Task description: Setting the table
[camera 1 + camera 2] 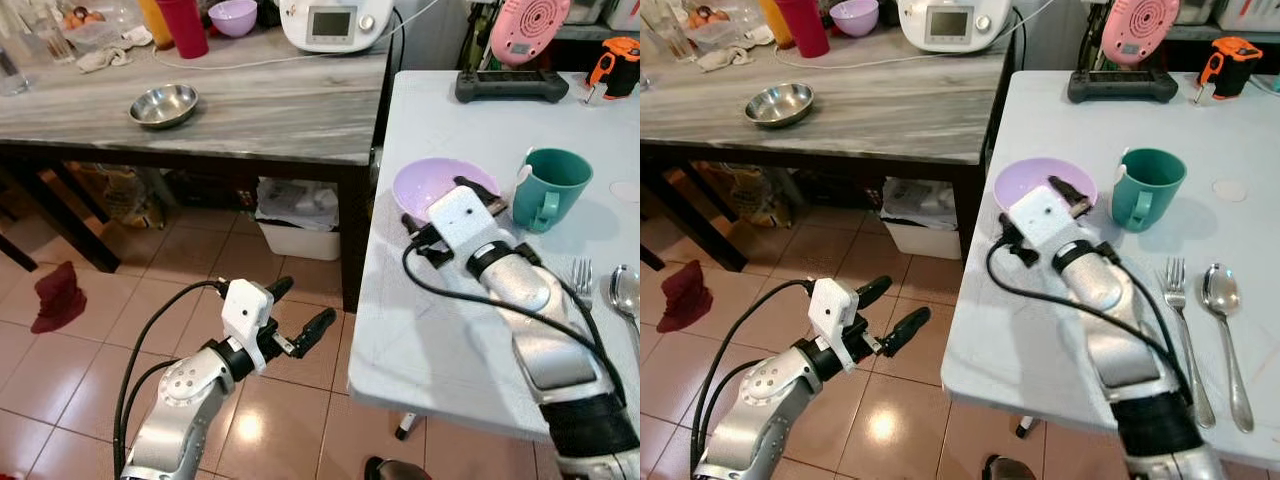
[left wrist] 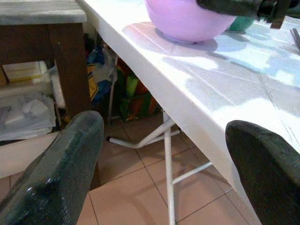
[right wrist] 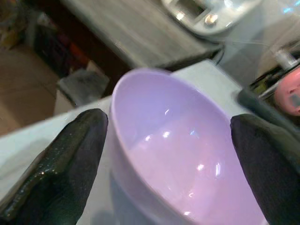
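the right gripper's jaws are spread wide, one black finger on each side of the lilac bowl, not touching it. the bowl stands upright on the white bench, near its left edge. at three o'clock from the bowl, just beside it, stands a green mug, handle turned toward the robot. at about five o'clock from the mug lie a fork and a spoon, side by side. the left gripper hangs over the tiled floor, off the bench's left edge, jaws spread and holding nothing. at ten o'clock, on the grey wooden bench, sits a steel bowl.
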{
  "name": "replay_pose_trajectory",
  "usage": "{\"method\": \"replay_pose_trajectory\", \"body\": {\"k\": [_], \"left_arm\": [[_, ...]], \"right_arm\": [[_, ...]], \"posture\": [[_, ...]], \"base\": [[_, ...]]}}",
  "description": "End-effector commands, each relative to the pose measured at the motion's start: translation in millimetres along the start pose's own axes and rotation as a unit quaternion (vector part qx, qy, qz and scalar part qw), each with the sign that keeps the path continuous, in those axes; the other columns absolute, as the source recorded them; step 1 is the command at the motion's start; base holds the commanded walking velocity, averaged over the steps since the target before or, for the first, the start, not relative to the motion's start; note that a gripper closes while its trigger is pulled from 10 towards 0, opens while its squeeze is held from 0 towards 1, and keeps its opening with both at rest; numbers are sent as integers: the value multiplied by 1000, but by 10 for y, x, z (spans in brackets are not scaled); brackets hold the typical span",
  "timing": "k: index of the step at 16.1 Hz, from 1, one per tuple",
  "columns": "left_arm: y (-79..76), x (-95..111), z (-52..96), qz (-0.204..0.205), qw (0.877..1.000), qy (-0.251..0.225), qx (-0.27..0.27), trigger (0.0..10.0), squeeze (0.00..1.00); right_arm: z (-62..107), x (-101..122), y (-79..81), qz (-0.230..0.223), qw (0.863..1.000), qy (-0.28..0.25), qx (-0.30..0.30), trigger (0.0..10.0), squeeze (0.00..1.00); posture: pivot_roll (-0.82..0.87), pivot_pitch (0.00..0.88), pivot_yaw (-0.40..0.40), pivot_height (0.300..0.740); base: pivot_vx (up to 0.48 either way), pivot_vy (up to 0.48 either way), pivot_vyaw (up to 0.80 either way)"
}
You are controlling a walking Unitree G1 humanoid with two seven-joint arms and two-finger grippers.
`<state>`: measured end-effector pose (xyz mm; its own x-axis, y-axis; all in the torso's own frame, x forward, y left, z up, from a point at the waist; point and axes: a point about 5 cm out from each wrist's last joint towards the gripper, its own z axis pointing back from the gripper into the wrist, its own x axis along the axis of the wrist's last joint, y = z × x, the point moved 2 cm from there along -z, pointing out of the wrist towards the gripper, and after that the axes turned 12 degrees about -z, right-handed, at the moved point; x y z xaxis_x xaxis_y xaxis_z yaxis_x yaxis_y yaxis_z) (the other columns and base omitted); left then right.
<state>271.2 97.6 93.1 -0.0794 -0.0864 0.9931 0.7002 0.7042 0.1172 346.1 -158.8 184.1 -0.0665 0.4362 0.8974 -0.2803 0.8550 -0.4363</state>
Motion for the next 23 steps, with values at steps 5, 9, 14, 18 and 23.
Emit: {"method": "replay_pose_trajectory", "body": {"k": [5, 9, 14, 18, 23], "left_arm": [[-29, 88, 29, -9, 1000, -11, -27, 10000, 0], [-62, 71, 34, -4, 1000, -8, -30, 10000, 0], [-63, 58, 40, -2, 999, -2, -39, 10000, 0], [-57, 37, 45, 0, 999, 4, -36, 10000, 0], [-39, 29, 55, -2, 999, 2, -38, 10000, 0]], "right_arm": [[-76, -110, -75, 7, 998, 53, 34, 10000, 0], [-107, -222, -117, 51, 995, 65, 57, 0, 0], [-168, -261, -266, 124, 986, 75, 80, 0, 0], [-196, -263, -306, 150, 983, 67, 85, 0, 0], [-215, -302, -340, 160, 981, 63, 87, 0, 0]], "posture": [[-239, 174, 78, 740], [-237, 172, 83, 740], [-232, 164, 91, 740], [-226, 159, 91, 740], [-220, 156, 96, 740]], "base": [[0, 0, 0], [0, 0, 0], [0, 0, 0], [0, 0, 0], [0, 0, 0]]}}
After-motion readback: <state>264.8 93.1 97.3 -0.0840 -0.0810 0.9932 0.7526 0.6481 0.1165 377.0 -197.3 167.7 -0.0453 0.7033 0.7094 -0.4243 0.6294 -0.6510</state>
